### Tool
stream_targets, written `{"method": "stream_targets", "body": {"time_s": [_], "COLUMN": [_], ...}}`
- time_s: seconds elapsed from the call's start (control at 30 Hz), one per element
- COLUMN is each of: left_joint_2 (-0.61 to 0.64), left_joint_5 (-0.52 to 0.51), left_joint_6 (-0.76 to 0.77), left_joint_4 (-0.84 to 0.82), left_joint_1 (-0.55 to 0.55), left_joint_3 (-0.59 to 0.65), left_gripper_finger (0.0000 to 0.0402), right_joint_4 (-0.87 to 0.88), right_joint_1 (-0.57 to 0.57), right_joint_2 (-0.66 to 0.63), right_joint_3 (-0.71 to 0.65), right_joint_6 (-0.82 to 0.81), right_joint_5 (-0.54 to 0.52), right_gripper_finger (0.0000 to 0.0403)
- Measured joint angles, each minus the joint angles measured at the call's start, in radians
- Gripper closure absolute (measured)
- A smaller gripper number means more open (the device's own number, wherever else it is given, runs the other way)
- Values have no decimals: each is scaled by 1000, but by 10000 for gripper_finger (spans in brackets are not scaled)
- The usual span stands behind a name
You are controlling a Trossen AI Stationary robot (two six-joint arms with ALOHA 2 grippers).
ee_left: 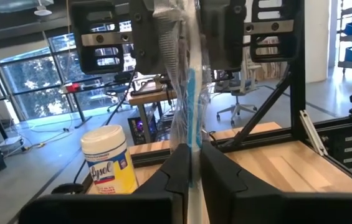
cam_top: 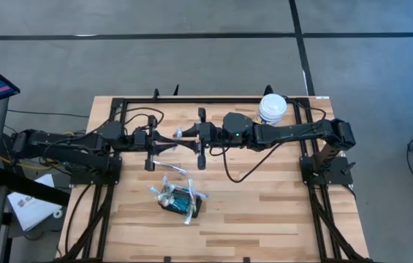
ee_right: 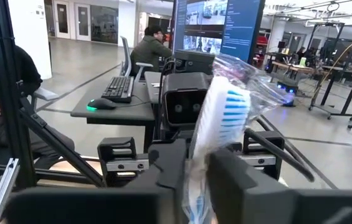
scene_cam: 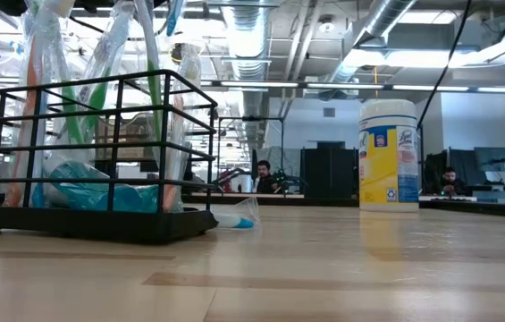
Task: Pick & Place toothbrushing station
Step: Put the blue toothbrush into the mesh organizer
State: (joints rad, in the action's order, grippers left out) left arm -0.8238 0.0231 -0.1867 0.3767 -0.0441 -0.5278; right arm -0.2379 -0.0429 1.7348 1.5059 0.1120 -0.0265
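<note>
High cam looks straight down on the whole tabletop [cam_top: 264,219]; low cam sits at tabletop level, facing the room. Wrist cams face each other close-up; high, low & left wrist share the canister [cam_top: 272,109].

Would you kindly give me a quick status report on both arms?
Left tool shut, right tool still closing, on one plastic-wrapped white-and-blue toothbrush mid-air. Black wire toothbrush holder below, loaded. White-lidded yellow wipes canister clear.

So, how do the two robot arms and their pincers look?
Both arms are dark, jointed and slim. Black cables loop off the left arm and the right arm. Each ends in a pincer, left pincer and right pincer, with two blocky black fingers.
</note>
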Motion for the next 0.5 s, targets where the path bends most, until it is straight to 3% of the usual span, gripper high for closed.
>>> {"method": "stream_targets", "body": {"time_s": [0.1,0.5], "left_joint_2": [0,0], "left_joint_5": [-4,-4], "left_joint_6": [-2,11], "left_joint_4": [0,-1], "left_joint_1": [0,0], "left_joint_3": [0,0], "left_gripper_finger": [369,332], "right_joint_4": [1,44], "right_joint_1": [0,-1], "right_joint_2": [0,1], "right_joint_3": [0,1], "right_joint_6": [0,0], "right_joint_5": [1,0], "right_gripper_finger": [388,397]}}
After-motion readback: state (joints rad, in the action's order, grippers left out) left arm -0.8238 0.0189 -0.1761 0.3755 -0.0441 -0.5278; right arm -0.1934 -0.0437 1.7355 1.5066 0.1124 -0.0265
